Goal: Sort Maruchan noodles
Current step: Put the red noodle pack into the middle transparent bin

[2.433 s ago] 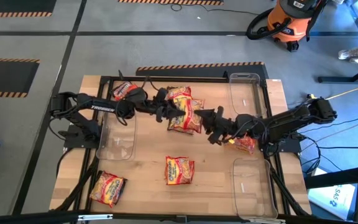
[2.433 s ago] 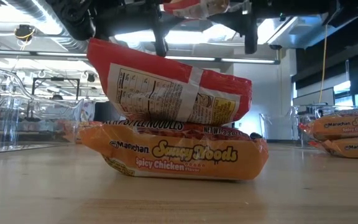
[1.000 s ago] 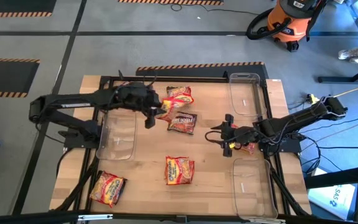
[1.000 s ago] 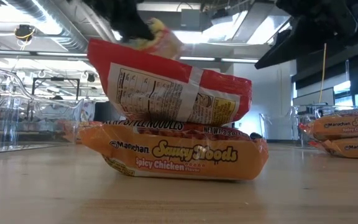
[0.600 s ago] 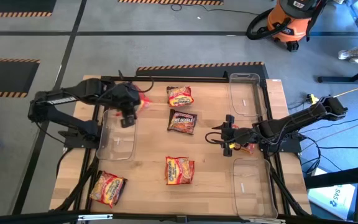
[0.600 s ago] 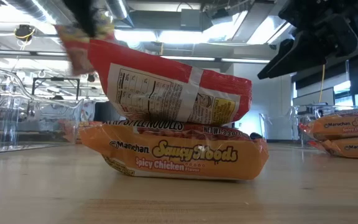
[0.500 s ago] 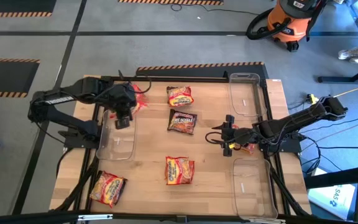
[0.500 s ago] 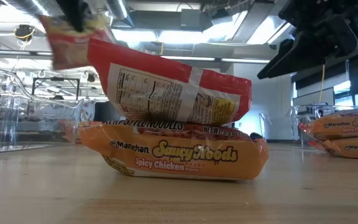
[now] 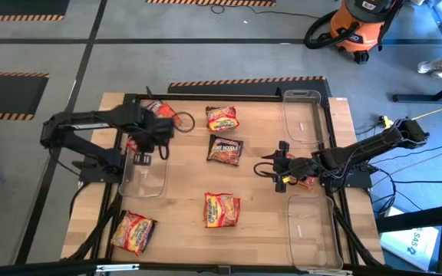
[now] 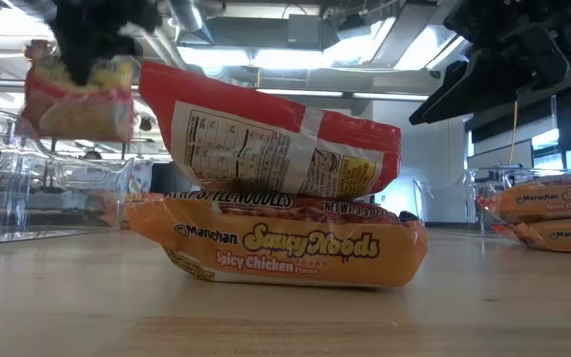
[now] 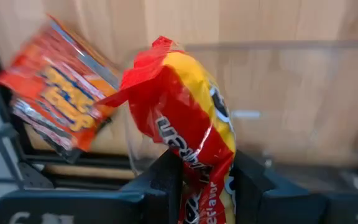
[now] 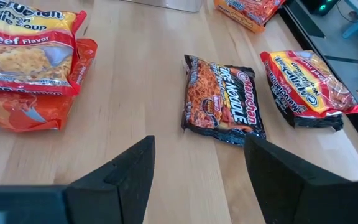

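Maruchan packet pinched in left claw, "Saucy Noods Spicy Chicken" pack on table, right claw spread wide, empty

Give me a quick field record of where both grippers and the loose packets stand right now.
left gripper: shut on red-and-yellow packet, over the left clear bin
right gripper: open, empty, at the table's right side
dark packet: flat, mid-table
packet behind it: flat, near far edge
stacked pair: front centre
front-left packet: near the corner
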### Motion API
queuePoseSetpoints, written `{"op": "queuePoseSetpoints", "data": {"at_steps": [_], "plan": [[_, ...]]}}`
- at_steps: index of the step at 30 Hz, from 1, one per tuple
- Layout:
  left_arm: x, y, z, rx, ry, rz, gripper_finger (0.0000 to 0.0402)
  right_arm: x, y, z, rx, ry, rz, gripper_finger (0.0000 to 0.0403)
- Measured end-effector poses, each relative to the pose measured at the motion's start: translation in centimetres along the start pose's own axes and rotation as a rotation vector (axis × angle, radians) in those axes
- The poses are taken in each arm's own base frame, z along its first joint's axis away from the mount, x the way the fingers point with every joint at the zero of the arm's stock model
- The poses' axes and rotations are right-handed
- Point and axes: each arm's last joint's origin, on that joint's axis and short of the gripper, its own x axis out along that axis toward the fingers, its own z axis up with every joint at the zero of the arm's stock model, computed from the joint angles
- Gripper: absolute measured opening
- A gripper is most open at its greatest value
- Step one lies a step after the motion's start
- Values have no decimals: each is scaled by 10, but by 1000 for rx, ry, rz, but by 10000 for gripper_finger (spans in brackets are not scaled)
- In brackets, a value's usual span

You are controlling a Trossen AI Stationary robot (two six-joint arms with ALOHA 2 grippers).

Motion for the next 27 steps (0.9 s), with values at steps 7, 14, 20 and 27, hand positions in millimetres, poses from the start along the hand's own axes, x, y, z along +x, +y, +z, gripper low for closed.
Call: {"op": "queuePoseSetpoints", "data": {"at_steps": [7, 14, 20, 27], "plan": [[40, -5, -2, 71, 164, -4, 87, 0, 0, 0, -1, 1, 0, 225], [59, -6, 4, 94, 122, 16, 87, 0, 0, 0, -23, 0, -9, 225], [67, -5, 7, 160, 100, 74, 87, 0, 0, 0, -26, 0, -9, 225], [80, -2, 10, 173, 61, 82, 87, 0, 0, 0, -27, 0, -8, 225]]}}
